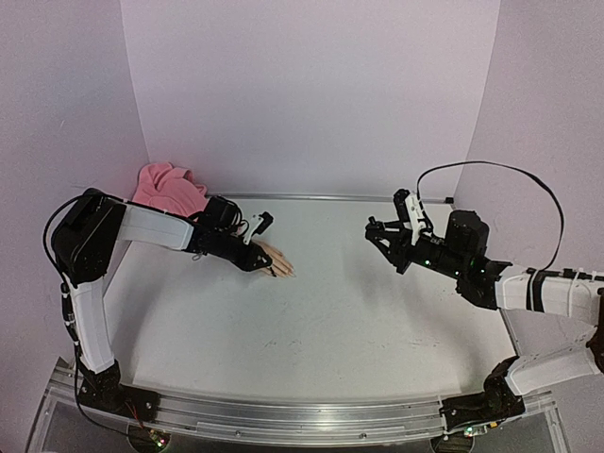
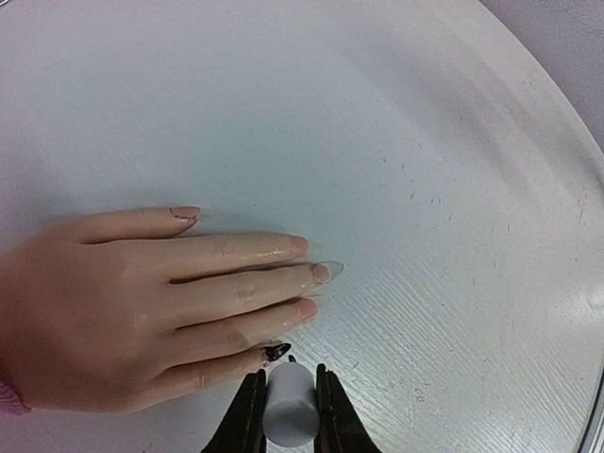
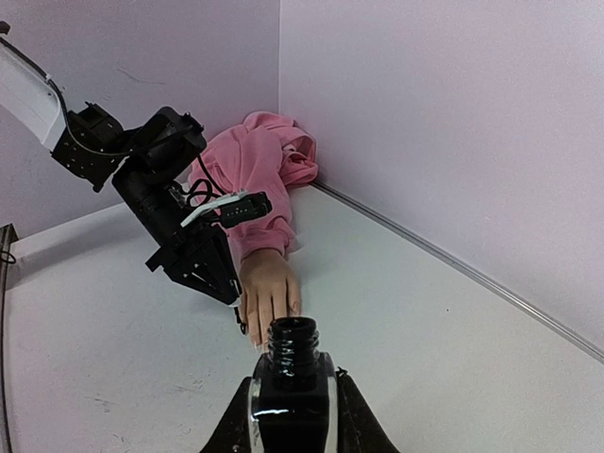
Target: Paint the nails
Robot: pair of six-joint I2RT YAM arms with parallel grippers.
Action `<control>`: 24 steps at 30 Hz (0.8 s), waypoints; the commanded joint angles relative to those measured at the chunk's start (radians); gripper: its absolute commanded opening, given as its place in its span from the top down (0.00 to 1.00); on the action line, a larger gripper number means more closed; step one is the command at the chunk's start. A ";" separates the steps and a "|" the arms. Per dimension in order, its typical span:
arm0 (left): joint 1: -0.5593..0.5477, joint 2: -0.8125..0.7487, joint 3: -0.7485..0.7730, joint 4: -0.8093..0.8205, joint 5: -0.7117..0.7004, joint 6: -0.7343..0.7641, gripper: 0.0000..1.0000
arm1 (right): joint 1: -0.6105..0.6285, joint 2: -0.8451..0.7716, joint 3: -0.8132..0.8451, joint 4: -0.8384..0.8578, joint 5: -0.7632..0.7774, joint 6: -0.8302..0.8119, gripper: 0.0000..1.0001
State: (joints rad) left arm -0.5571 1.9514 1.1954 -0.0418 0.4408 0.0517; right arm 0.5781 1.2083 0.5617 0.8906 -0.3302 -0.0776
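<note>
Left jaws pinch the brush handle (image 2: 290, 406), painting the little finger's dark nail (image 2: 276, 352), right jaws clamp the open bottle (image 3: 291, 377); next likely a small shift to the ring-finger nail (image 2: 308, 310).

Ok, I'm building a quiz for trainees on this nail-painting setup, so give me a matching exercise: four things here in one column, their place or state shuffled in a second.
Column one:
1. polish bottle
2. white brush handle
3. pink sleeve
4. nail at the brush tip

Column two:
A. partly dark with polish
B. uncapped, in the right gripper
C. bunched in the back corner
D. clamped in the left gripper

Pairs: 1-B, 2-D, 3-C, 4-A
</note>
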 commanded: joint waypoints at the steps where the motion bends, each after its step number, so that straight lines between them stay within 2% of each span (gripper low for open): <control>1: 0.004 -0.024 0.011 0.035 -0.019 -0.002 1.00 | -0.003 -0.010 0.010 0.085 -0.020 0.015 1.00; 24: 0.008 0.026 0.041 0.036 -0.010 0.011 1.00 | -0.006 0.000 0.014 0.087 -0.023 0.014 1.00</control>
State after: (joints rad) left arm -0.5552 1.9717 1.1965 -0.0422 0.4236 0.0528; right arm 0.5774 1.2087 0.5613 0.8913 -0.3313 -0.0772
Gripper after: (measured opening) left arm 0.150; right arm 0.223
